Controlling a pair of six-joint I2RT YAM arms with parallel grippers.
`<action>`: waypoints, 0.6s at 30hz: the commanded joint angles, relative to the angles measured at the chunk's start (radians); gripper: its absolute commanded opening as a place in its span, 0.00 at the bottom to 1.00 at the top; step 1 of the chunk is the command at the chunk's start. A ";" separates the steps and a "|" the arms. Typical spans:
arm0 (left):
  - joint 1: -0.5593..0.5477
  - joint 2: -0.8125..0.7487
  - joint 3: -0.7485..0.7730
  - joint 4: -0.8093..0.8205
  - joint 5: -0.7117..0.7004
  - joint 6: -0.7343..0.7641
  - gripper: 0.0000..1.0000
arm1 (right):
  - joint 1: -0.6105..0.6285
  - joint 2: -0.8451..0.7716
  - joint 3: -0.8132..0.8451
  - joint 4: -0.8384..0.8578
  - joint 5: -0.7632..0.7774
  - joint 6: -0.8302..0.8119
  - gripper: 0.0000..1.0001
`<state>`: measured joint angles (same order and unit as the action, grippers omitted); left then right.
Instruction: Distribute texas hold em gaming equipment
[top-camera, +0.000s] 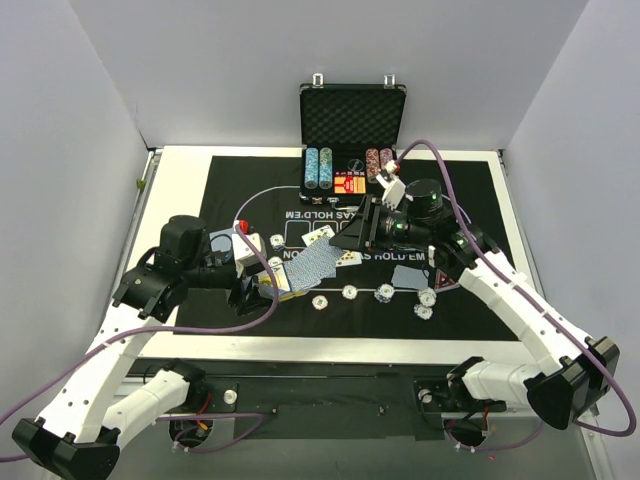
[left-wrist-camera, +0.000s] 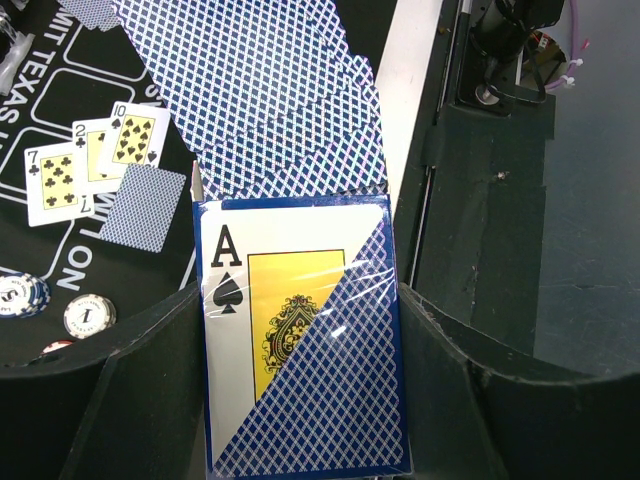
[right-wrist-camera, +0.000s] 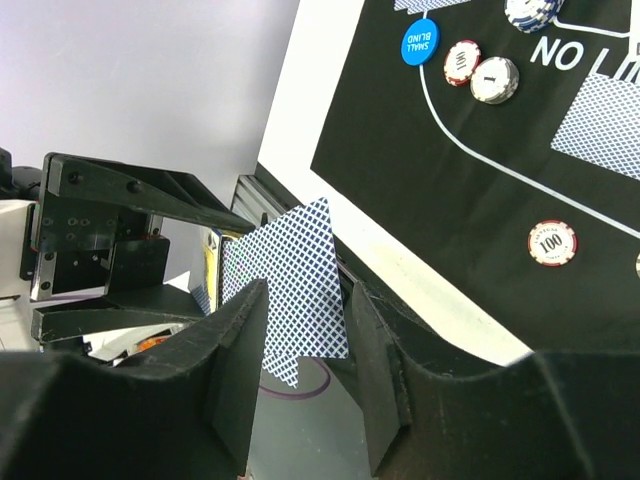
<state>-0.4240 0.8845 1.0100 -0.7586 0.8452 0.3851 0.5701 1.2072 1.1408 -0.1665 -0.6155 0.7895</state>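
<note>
My left gripper (top-camera: 262, 285) (left-wrist-camera: 300, 300) is shut on a wrapped card pack (left-wrist-camera: 300, 340) with an ace of spades on its face. A fan of blue-backed playing cards (left-wrist-camera: 270, 100) (top-camera: 318, 265) sticks out of the pack's top over the black mat (top-camera: 240, 180). My right gripper (top-camera: 345, 240) (right-wrist-camera: 305, 300) is at the fan's far end, its fingers on either side of a card corner (right-wrist-camera: 295, 290) with a gap still showing. Face-up club cards (left-wrist-camera: 90, 160) and a face-down card (left-wrist-camera: 143, 207) lie on the mat. Poker chips (top-camera: 385, 293) (right-wrist-camera: 552, 243) and a blue small-blind button (right-wrist-camera: 420, 40) are spread along the mat.
The open black case (top-camera: 352, 115) stands at the back with chip stacks (top-camera: 318, 168) in its tray. Another face-down card (top-camera: 407, 275) lies on the right of the mat. The white table edge (right-wrist-camera: 440, 280) and the arm bases run along the near side.
</note>
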 joint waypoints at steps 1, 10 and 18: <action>-0.004 -0.018 0.016 0.053 0.041 -0.008 0.00 | 0.001 -0.018 0.045 -0.036 -0.010 -0.019 0.31; -0.004 -0.018 0.018 0.054 0.040 -0.008 0.00 | -0.007 -0.070 0.037 -0.079 -0.004 -0.024 0.17; -0.004 -0.016 0.024 0.050 0.038 -0.006 0.00 | -0.022 -0.098 0.011 -0.088 -0.006 -0.006 0.05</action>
<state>-0.4240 0.8841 1.0100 -0.7586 0.8455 0.3840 0.5575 1.1431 1.1473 -0.2527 -0.6144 0.7799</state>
